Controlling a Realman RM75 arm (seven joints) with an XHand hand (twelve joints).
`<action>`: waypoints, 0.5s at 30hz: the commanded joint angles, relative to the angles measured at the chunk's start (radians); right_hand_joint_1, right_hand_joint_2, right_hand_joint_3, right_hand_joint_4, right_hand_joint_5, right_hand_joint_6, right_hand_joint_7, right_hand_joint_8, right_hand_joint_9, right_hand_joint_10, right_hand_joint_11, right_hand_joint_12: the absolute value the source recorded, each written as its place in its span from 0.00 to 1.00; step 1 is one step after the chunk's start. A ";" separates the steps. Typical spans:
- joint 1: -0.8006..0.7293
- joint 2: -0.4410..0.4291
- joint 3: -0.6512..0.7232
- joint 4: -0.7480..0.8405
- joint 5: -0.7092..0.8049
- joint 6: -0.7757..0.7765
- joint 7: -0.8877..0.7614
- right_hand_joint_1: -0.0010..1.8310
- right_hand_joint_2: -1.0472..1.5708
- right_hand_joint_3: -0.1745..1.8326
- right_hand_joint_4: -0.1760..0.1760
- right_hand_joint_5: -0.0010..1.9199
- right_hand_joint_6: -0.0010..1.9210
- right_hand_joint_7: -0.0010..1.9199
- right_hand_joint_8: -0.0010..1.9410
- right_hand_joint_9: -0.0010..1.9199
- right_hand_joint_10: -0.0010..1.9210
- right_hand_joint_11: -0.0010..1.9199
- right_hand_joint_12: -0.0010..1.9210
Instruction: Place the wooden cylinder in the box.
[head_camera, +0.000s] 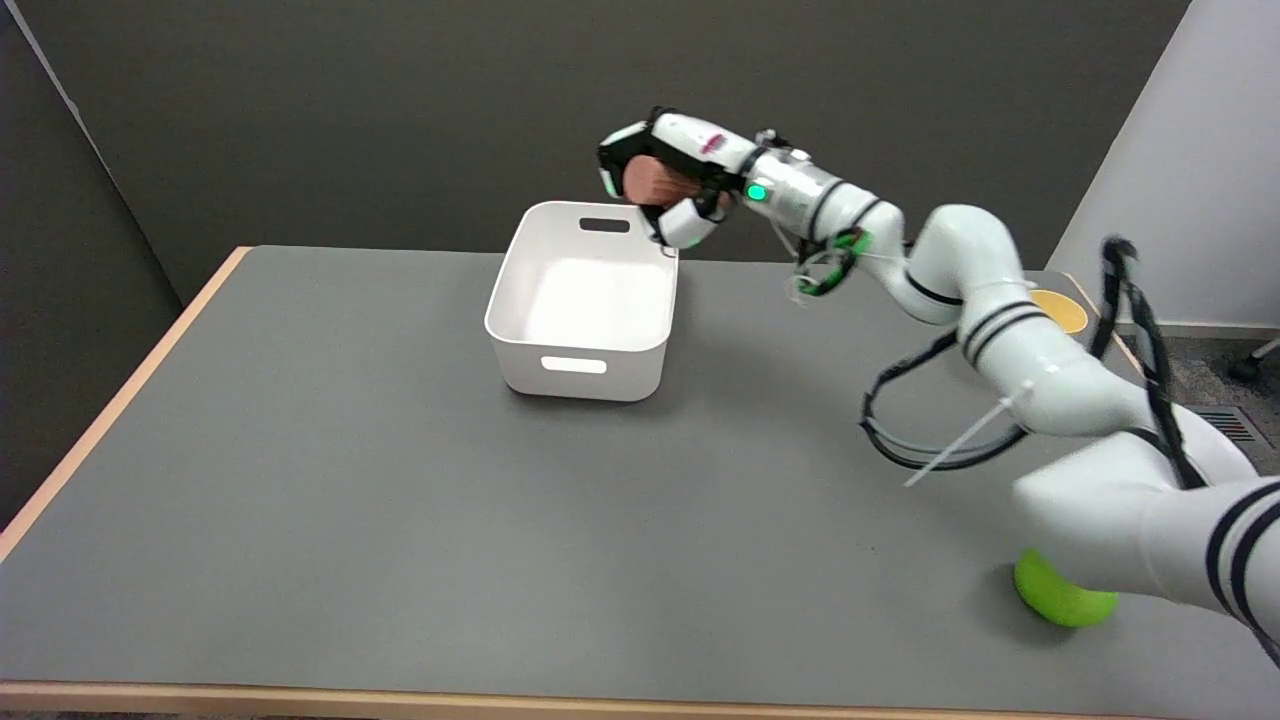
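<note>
The wooden cylinder (652, 183), reddish-brown with its round end facing left, is gripped in my right hand (668, 185). The hand hangs in the air above the far right corner of the white box (583, 345). The box stands on the grey table toward the back, open on top, with nothing visible inside it. My right arm stretches from the lower right across the table to the box.
A yellow cup (1060, 311) stands at the table's far right edge, partly hidden by my arm. A green object (1062, 600) lies near the front right, under my upper arm. Black cables (905, 445) hang from the arm over the table.
</note>
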 joint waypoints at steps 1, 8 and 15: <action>0.224 -0.266 -0.140 -0.280 -0.082 0.231 -0.261 0.73 0.68 0.71 0.77 0.33 0.84 0.41 1.00 0.53 1.00 0.45 1.00; 0.220 -0.307 -0.156 -0.360 -0.030 0.235 -0.329 0.72 0.71 0.66 0.80 0.32 0.83 0.38 1.00 0.48 1.00 0.33 1.00; 0.170 -0.323 -0.158 -0.378 -0.014 0.235 -0.329 0.71 0.74 0.58 0.81 0.30 0.83 0.34 1.00 0.44 1.00 0.25 1.00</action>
